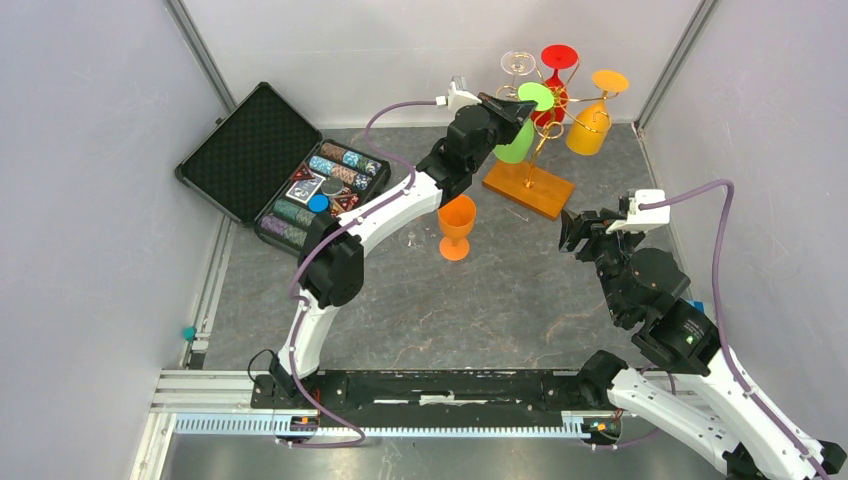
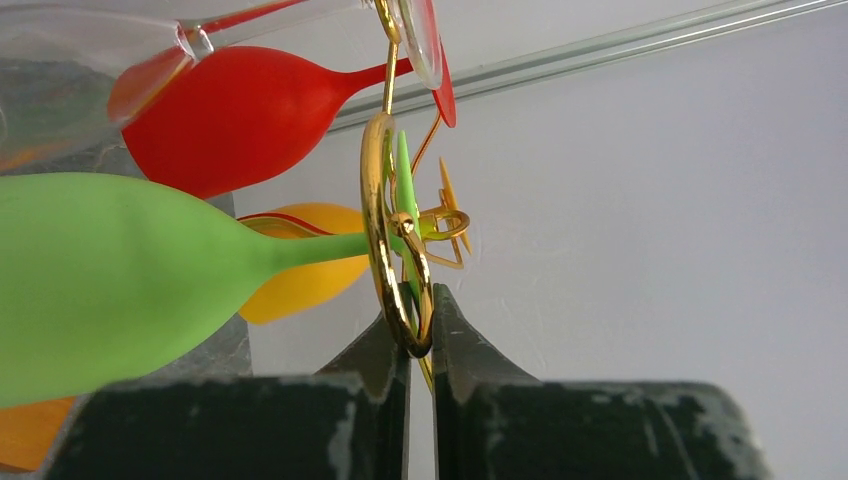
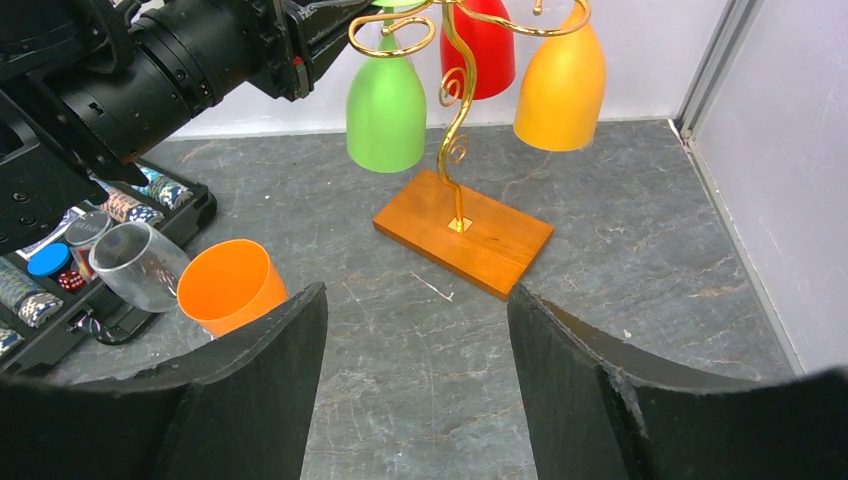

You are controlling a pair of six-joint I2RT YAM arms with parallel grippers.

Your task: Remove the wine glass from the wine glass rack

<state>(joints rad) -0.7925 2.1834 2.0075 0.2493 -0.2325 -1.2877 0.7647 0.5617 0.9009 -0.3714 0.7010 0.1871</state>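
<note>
1. Near the wine glass rack [image 1: 528, 188], an orange glass [image 1: 456, 227] stands on the counter [image 1: 480, 310]. A clear glass [image 3: 140, 265] stands beside the open case [image 1: 240, 150] of poker chips [image 1: 340, 165].
2. The green wine glass [image 1: 515, 147] hangs upside down on the rack, crowded by the red glass [image 1: 558, 55] and yellow glass [image 1: 587, 130].
3. The left pincer [image 2: 420, 320] is nearly closed, pinching the green foot at the gold loop.
4. The right pincer [image 3: 415, 300] is wide open and empty, well apart from the rack.

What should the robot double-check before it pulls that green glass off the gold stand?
1. Left pincer around the stem of the green glass: not ok; its tips straddle the rack's gold loop.
2. Grip firm: cannot tell.
3. Clearance from the red glass: cannot tell; they overlap in the wrist view.
4. Rack base sitting flat: ok.
5. Right pincer open, away from the rack: ok.
</note>
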